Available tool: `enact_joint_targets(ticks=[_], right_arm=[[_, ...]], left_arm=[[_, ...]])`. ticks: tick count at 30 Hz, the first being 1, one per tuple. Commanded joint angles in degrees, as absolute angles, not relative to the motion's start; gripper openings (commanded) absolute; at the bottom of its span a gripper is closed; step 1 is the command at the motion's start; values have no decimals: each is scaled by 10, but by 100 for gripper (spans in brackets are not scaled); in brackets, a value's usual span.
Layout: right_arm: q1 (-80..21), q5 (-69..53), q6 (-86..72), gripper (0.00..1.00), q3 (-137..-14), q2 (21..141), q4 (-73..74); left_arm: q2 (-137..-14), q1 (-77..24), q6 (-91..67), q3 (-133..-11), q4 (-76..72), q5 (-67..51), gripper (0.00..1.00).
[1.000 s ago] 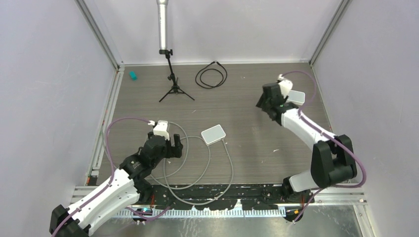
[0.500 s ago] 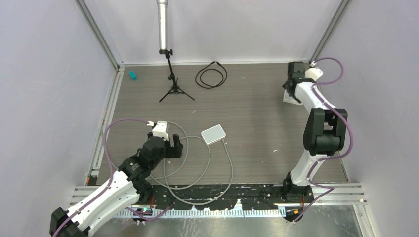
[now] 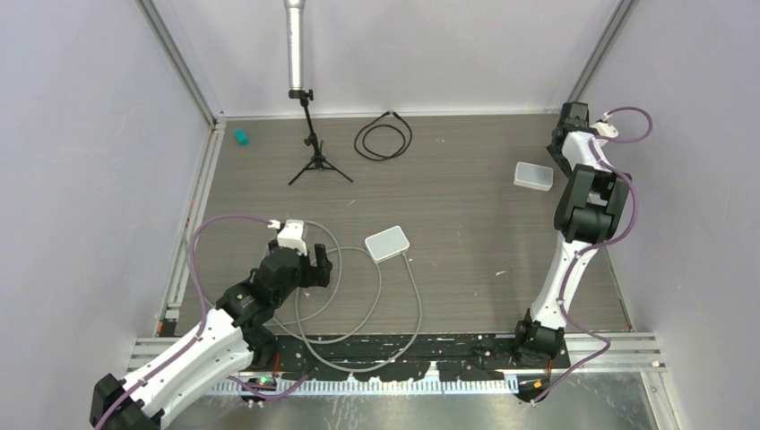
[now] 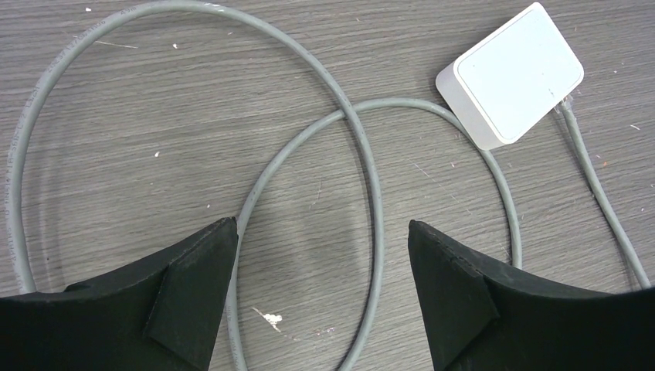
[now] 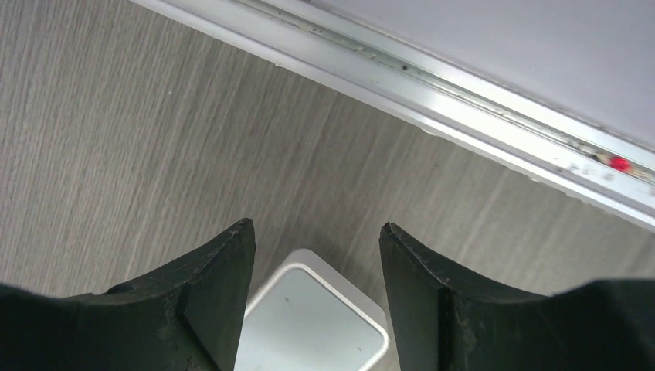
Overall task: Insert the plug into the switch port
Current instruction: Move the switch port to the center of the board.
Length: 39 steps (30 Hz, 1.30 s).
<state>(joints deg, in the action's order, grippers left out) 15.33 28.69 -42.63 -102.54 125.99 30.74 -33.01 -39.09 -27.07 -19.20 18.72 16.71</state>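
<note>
A white switch box (image 3: 387,244) (image 4: 510,73) lies mid-table. A grey cable (image 3: 358,296) (image 4: 371,178) runs from its right side in wide loops; the plug end (image 4: 568,104) meets the box's edge, and I cannot tell whether it is seated. My left gripper (image 3: 323,266) (image 4: 320,232) hangs open over the cable loops, holding nothing. A second white box (image 3: 533,176) (image 5: 309,325) lies at the back right. My right gripper (image 3: 562,152) (image 5: 315,226) stands open just beyond that box, near the corner, with its jaws apart from it.
A black cable coil (image 3: 384,137) and a small tripod stand (image 3: 312,152) sit at the back. A teal object (image 3: 240,136) lies at the back left. An aluminium rail (image 5: 463,93) borders the table close to my right gripper. Walls enclose three sides.
My right arm has swung from the right-middle of the table out to the back right corner, uncovering the second white box. The left arm has hardly moved.
</note>
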Motion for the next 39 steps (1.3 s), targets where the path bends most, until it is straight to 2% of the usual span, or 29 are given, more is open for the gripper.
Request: enact_joint_targets(ticks=[1,8,13,39], right_arm=[[158,258,-424,65,-1097,1294,317],[158,242,-413,65,-1166,1352,345],[155,220,-407,64,-1163,1362,366],[53,184,-454,62,-738,1116,203]], left_arm=[[-333,-391,-274,-196,161,169,82],[-337,-391,-276,-197,160,170,82],[-333,-391,-276,-195,160,172,82],[-316,-390,-277,-190,162,171,82]])
